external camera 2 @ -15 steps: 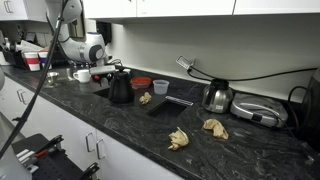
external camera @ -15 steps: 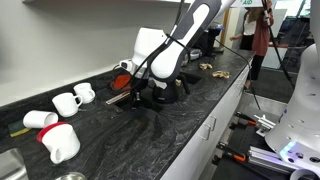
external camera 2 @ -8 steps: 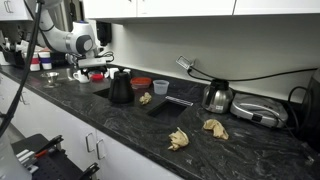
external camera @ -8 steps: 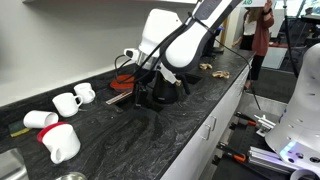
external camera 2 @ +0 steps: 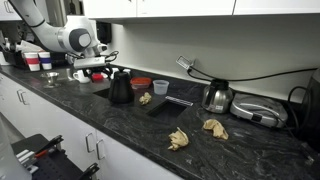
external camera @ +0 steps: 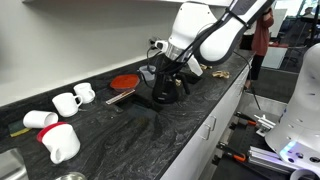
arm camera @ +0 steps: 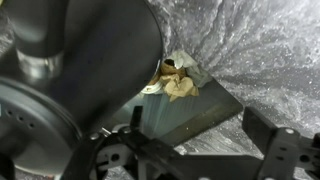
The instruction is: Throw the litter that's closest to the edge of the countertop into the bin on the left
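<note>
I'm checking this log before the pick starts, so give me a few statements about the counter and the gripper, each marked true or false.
1. Three wads of litter lie on the counter: the edge wad, the rear wad and the tray wad. True.
2. The gripper holds the edge wad. False: the jaws are open and empty, and that wad lies on the counter far from them.
3. The tray wad lies beside the black jug. True.
4. The silver kettle lies tipped over. False: it stands upright near the wall.
</note>
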